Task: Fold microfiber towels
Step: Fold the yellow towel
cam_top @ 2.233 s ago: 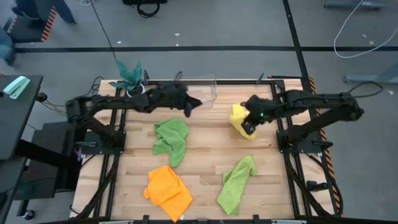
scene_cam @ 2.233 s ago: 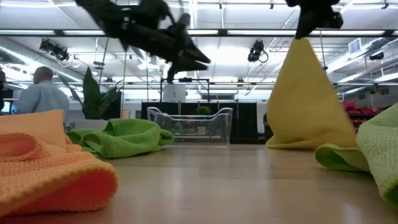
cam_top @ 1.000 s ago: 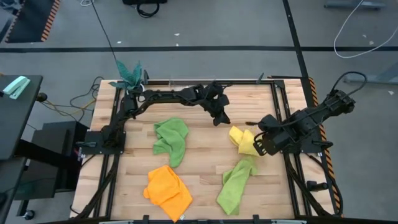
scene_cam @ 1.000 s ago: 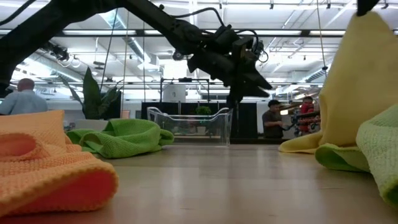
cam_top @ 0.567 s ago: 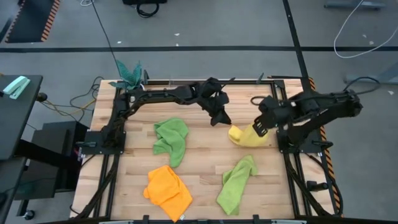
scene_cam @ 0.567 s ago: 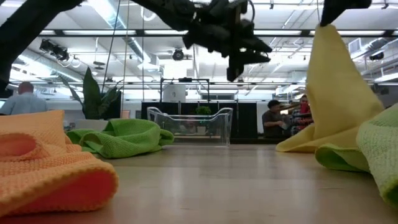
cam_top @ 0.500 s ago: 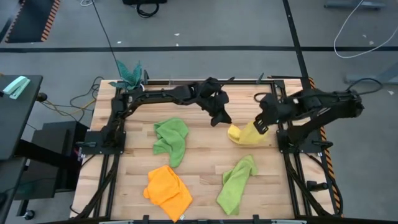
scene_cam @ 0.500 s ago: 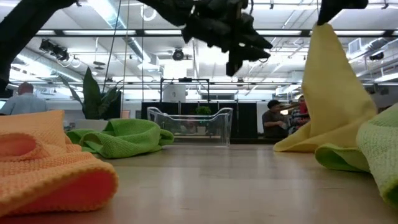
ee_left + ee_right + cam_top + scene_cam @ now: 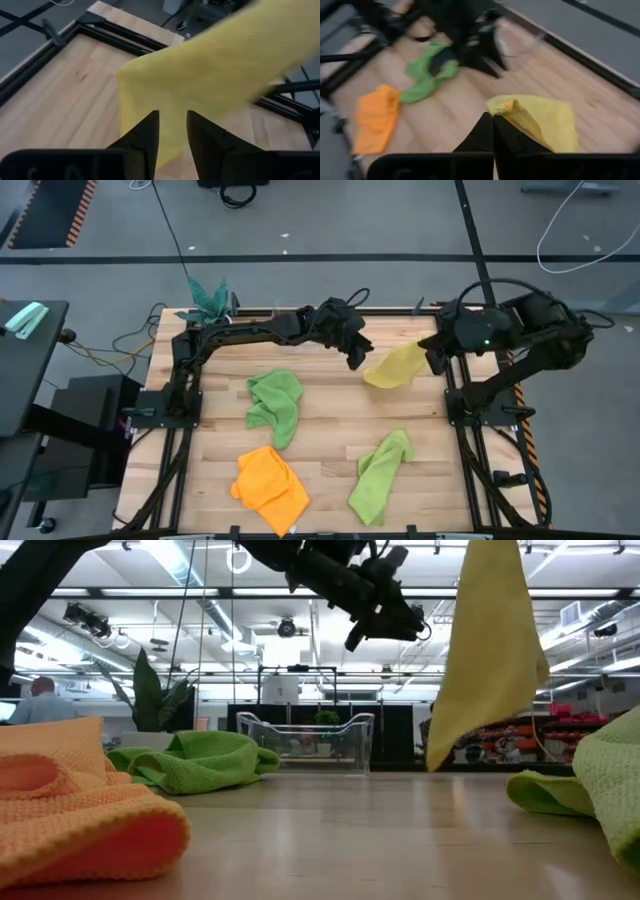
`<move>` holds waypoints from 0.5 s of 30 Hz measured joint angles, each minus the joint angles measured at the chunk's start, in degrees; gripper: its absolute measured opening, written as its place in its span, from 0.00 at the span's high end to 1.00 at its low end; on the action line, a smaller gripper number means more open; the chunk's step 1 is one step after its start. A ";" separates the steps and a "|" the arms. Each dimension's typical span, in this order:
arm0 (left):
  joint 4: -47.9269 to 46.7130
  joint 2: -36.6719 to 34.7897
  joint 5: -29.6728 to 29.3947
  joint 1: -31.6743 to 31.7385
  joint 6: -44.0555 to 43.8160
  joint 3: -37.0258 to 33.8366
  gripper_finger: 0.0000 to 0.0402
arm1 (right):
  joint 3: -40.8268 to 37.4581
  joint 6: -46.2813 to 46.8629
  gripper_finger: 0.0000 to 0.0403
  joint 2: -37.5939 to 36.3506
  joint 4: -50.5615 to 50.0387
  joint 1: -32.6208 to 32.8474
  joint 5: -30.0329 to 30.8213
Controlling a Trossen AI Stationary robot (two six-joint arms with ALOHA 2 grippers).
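Yellow towel (image 9: 393,366) hangs clear of the surface at its 1 o'clock, pinched by one corner in the right jaws (image 9: 434,350), fully closed. Left jaws (image 9: 356,360), half open and empty, wait at the towel's 9 o'clock, nearest its loose edge. A second ago it still dragged on the wood.

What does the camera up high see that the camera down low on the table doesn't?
Only the high view shows the narrow lime green towel whole and the right gripper pinching the fuzzy yellow towel.

Only the low view shows the clear plastic bin, and the yellow towel hanging clear of the table.

Both show the orange towel, the crumpled lime green towel, and the left gripper near the yellow towel.
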 joint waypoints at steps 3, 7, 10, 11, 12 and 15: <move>-0.09 0.00 0.02 1.14 0.04 0.00 0.73 | 0.33 2.63 1.00 1.55 -0.03 3.55 -0.49; -0.50 0.00 0.43 3.21 0.00 0.00 0.73 | -2.75 7.86 1.00 3.21 -0.07 6.84 -5.37; -0.81 0.00 5.19 4.75 -0.04 -0.04 0.73 | -5.69 12.04 1.00 3.62 -0.14 10.65 -6.08; -1.07 0.00 7.78 5.24 -0.09 -0.04 0.73 | -6.58 13.69 1.00 3.69 -0.11 11.58 -6.60; -1.41 0.00 10.07 5.63 -0.21 -0.04 0.73 | -7.57 15.51 1.00 3.72 -0.10 12.41 -7.39; -3.38 0.00 13.34 5.79 0.06 -0.07 0.73 | -10.11 20.61 1.00 3.70 -0.12 14.85 -8.24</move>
